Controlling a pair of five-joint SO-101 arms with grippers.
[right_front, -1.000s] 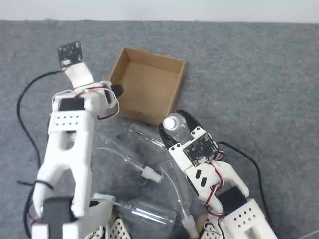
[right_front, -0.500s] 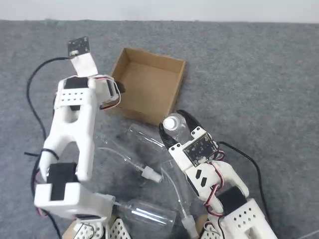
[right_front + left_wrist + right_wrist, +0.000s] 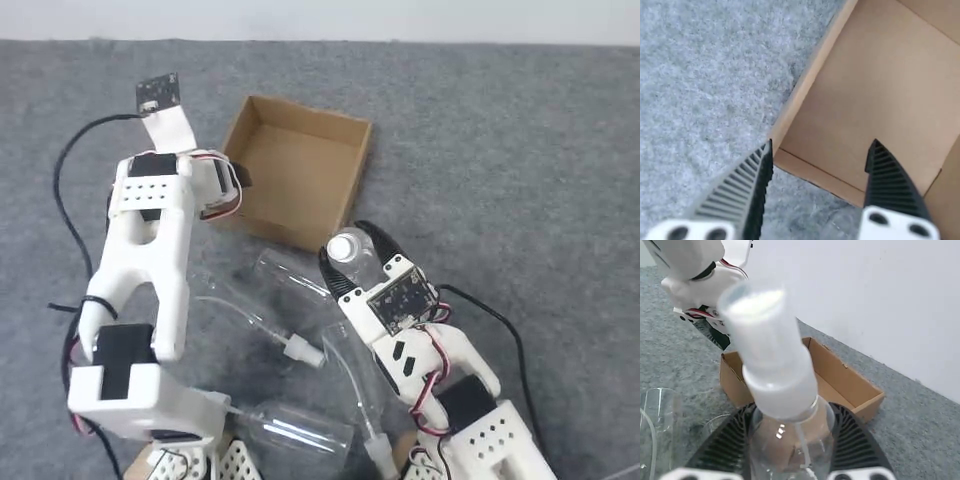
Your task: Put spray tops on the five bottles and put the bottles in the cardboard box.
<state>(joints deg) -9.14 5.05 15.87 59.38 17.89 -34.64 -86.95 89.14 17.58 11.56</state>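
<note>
My right gripper (image 3: pixel 356 252) is shut on a clear bottle (image 3: pixel 350 248) that stands upright in it with a white spray top (image 3: pixel 769 347) on its neck, just off the near right corner of the cardboard box (image 3: pixel 358 172). In the right wrist view the gripper (image 3: pixel 790 437) clasps the bottle's body. My left gripper (image 3: pixel 819 152) hangs open with nothing in it over the box's left edge (image 3: pixel 805 87), and the box floor (image 3: pixel 880 85) is bare. From above, the left gripper (image 3: pixel 238 180) sits beside the box's left wall.
Clear bottles lie on the grey felt between the arms: one (image 3: pixel 288 273) near the box, another (image 3: pixel 298 430) at the front. Two more with spray tops (image 3: pixel 303 351) (image 3: pixel 381 456) on and thin tubes inside lie among them. Open felt stretches right of the box.
The left arm has come down a little, its wrist staying at the box's left edge. The right arm and its bottle have kept still.
</note>
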